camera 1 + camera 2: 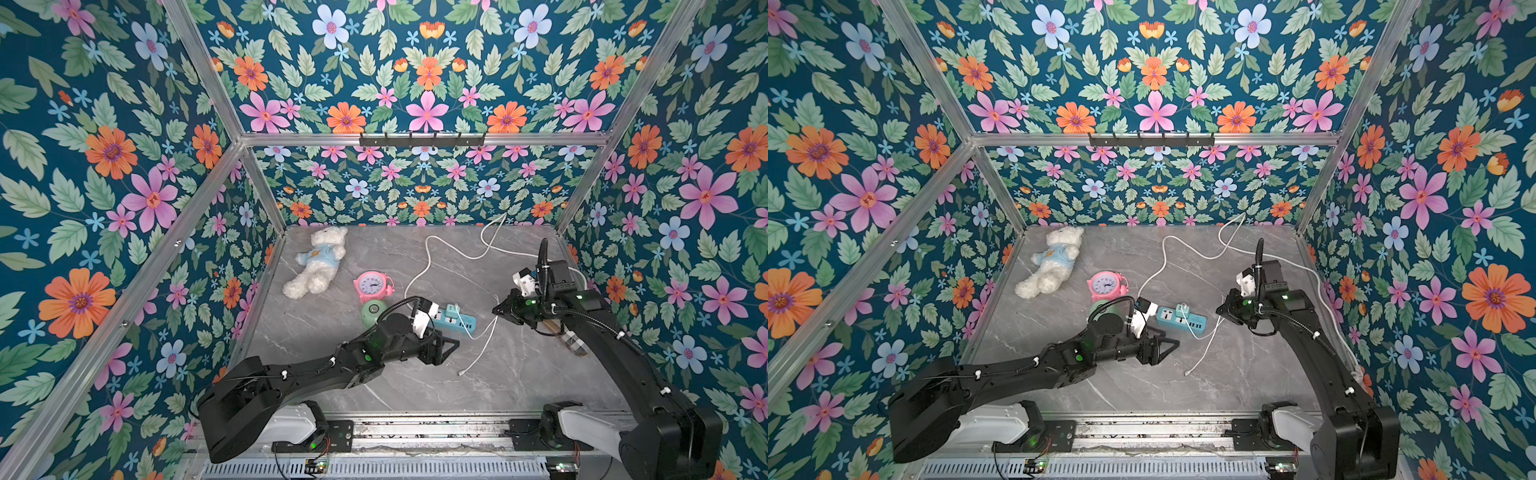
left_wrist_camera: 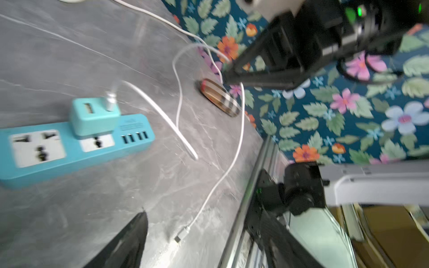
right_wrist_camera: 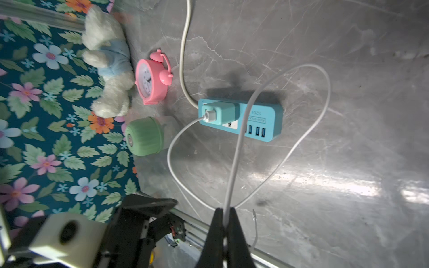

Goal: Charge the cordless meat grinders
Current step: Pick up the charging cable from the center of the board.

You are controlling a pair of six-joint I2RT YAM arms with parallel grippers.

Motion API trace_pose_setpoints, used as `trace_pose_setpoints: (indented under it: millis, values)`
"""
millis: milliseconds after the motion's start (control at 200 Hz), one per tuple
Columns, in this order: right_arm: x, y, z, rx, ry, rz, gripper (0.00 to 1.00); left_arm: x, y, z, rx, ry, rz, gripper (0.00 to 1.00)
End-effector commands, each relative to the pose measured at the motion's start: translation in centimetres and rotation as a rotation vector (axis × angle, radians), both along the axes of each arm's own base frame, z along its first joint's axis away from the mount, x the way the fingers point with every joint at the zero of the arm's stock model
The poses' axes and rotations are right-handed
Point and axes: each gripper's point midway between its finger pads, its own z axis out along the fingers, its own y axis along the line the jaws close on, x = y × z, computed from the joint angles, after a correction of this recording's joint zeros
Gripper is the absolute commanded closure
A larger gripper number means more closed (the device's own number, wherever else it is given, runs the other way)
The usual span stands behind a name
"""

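In both top views the left arm [image 1: 332, 368] [image 1: 1034, 368] hides part of the mint-green dome-shaped meat grinder [image 1: 371, 312] [image 1: 1096, 308]. The left wrist view is smeared: its edge crops the teal plastic power strip [image 2: 74, 160], and the plug of the thin white charging cable [image 2: 240, 139] is indistinct.

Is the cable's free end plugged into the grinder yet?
Out. The cable ends in a connector hanging above the tabletop, apart from the green grinder.

Right hand [image 1: 1222, 309] holds the white cable [image 1: 1204, 347] — left hand [image 1: 1167, 351] hovers beside the power strip [image 1: 1196, 324].
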Motion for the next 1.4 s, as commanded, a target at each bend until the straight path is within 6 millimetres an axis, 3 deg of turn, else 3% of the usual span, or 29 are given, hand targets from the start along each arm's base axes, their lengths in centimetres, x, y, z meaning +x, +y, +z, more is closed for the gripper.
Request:
trace_pose_setpoints:
  millis: [0,225,351,696,886,986,1067,1137,1187,1262,1342,1397]
  values:
    - [-0.8,0.6,0.7,0.09,0.089,-0.076,1.0,-2.4,-1.2,0.7,-0.005,-0.16,-0.173,0.19]
    - [-1.6,1.0,2.4,0.153,0.117,-0.144,1.0,-3.1,-3.1,-0.7,0.07,-0.397,-0.22,0.15]
    - [-2.0,0.8,3.6,0.159,0.121,-0.168,1.0,-3.1,-4.0,-1.5,0.115,-0.462,-0.188,0.19]
    - [-2.6,0.7,4.2,0.175,0.173,-0.21,1.0,-3.6,-3.8,-3.4,0.248,-0.643,-0.141,0.73]
    - [-3.0,0.6,4.2,0.177,0.187,-0.22,1.0,-3.2,-4.0,-4.1,0.294,-0.684,-0.123,0.84]
    - [-3.2,0.4,4.3,0.162,0.183,-0.217,1.0,-3.1,-4.2,-3.9,0.304,-0.7,-0.114,0.99]
    - [-3.0,0.2,4.7,0.129,0.124,-0.172,1.0,-3.7,-4.0,-3.2,0.279,-0.697,-0.135,1.0]
    - [-2.5,0.2,5.8,0.074,0.007,-0.076,0.62,-4.6,-3.7,-2.4,0.243,-0.668,-0.185,1.0]
    - [-2.2,0.0,6.9,0.015,-0.097,0.008,0.49,-5.5,-3.4,-1.9,0.181,-0.586,-0.26,1.0]
    - [-2.0,-0.4,8.6,-0.1,-0.264,0.147,0.41,-6.5,-2.6,-0.8,0.063,-0.443,-0.378,1.0]
    - [-2.4,-0.5,10.1,-0.201,-0.424,0.301,0.41,-7.4,-1.7,0.5,-0.014,-0.34,-0.485,1.0]
    - [-3.6,0.6,11.3,-0.201,-0.54,0.447,0.41,-7.9,-1.1,1.2,-0.058,-0.286,-0.553,1.0]
